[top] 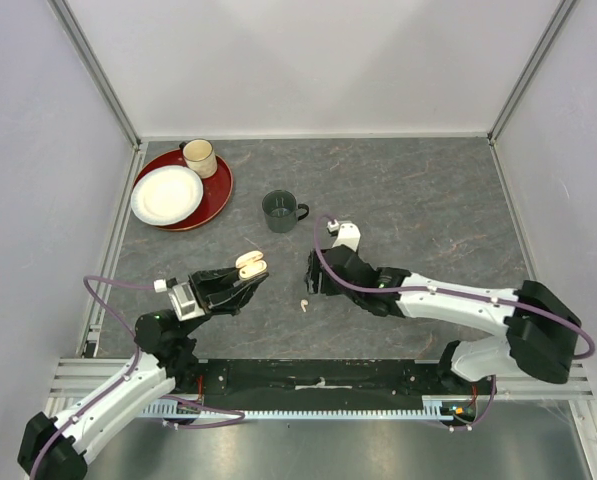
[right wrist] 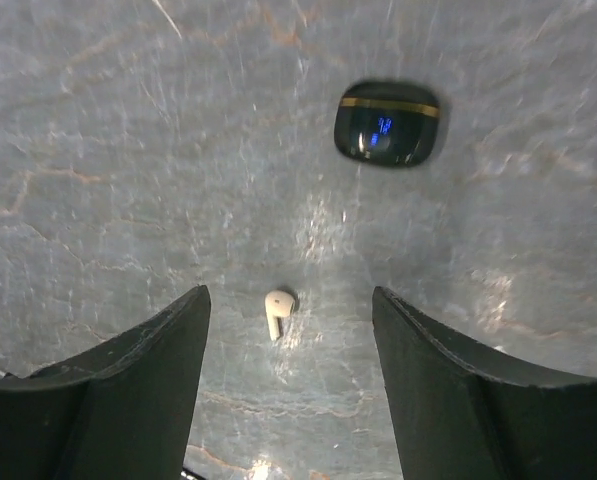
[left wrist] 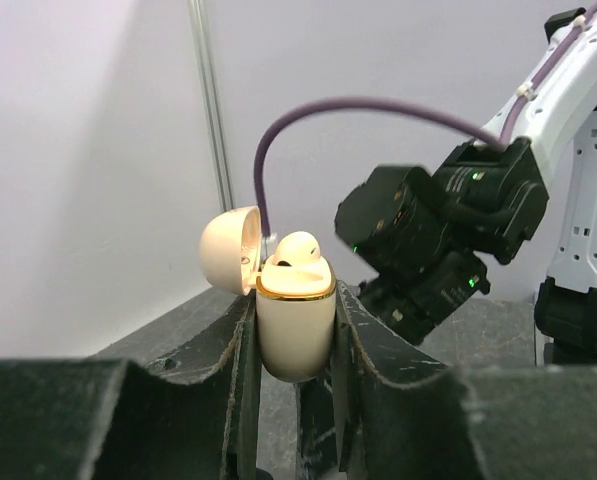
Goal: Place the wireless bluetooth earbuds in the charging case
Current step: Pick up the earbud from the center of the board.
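My left gripper (top: 250, 272) is shut on an open cream charging case (top: 252, 265) and holds it above the table. In the left wrist view the case (left wrist: 295, 330) stands upright between the fingers (left wrist: 368, 330), with its lid (left wrist: 228, 248) flipped back. One cream earbud (left wrist: 298, 248) sits in the case top. A second cream earbud (top: 304, 303) lies on the table. My right gripper (top: 311, 280) hovers open over it. In the right wrist view that earbud (right wrist: 278, 310) lies between the spread fingers (right wrist: 158, 370) and they do not touch it. No black earbuds show.
A closed black charging case (right wrist: 387, 124) with a blue display lies on the table beyond the earbud. A green mug (top: 281, 211) stands mid-table. A red tray (top: 218, 190) at the back left holds a white plate (top: 166, 194) and a cream cup (top: 199, 157).
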Available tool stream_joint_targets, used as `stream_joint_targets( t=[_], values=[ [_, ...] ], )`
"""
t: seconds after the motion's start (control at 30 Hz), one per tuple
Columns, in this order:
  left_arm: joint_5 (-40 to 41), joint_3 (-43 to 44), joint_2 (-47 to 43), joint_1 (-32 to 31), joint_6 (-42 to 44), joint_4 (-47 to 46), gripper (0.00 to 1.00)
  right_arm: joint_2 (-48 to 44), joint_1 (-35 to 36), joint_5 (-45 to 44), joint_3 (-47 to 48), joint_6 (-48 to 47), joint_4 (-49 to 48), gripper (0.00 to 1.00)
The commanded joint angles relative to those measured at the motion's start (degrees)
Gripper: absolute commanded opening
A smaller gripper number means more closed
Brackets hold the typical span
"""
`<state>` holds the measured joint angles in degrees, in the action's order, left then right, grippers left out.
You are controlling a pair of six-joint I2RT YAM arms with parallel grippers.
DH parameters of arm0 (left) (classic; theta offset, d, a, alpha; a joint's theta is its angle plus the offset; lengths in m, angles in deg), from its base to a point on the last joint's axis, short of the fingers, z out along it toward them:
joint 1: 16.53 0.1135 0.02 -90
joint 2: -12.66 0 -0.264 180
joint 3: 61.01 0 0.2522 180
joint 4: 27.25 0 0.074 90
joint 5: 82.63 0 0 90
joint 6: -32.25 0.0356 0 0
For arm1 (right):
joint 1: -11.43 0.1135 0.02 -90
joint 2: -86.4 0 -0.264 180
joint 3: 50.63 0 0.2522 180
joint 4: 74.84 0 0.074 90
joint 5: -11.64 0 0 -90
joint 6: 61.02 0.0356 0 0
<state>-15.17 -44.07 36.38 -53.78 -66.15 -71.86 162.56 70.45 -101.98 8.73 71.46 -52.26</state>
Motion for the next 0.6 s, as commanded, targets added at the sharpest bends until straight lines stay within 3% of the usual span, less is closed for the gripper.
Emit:
stream_joint_targets(
  t=[0.0,0.57],
  values=[
    [1.4,1.7,-2.0,0.1,3.0,0.9,0.02,5.2,0.1,6.8,1.4,9.4,-0.8,0.72],
    [2.0,1.6,-7.5,0.1,3.7,3.5,0.02,16.5,4.6,7.0,6.0,13.9,-1.6,0.54]
  ],
)
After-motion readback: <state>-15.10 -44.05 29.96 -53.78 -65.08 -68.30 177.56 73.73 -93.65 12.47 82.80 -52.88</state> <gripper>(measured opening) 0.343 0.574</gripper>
